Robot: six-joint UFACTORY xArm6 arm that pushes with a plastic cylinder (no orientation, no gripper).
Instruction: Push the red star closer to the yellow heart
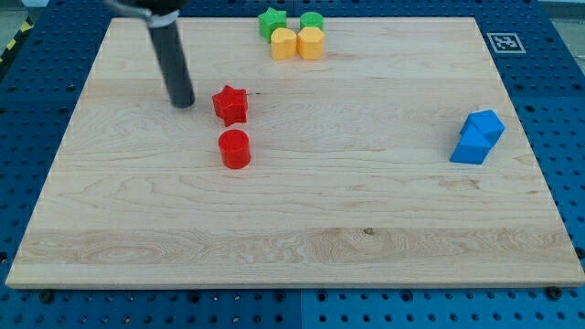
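Observation:
The red star (230,104) lies on the wooden board in the upper left part of the view. My tip (183,102) rests on the board just to the star's left, a small gap apart. The yellow heart (311,42) sits near the view's top, next to a yellow hexagon-like block (284,43) on its right. The heart is up and to the right of the star.
A red cylinder (235,149) stands just below the red star. A green star (271,21) and a green cylinder (312,20) sit right above the yellow blocks. Two blue blocks (478,137) touch each other at the view's right. The board's edge (292,279) runs along the bottom.

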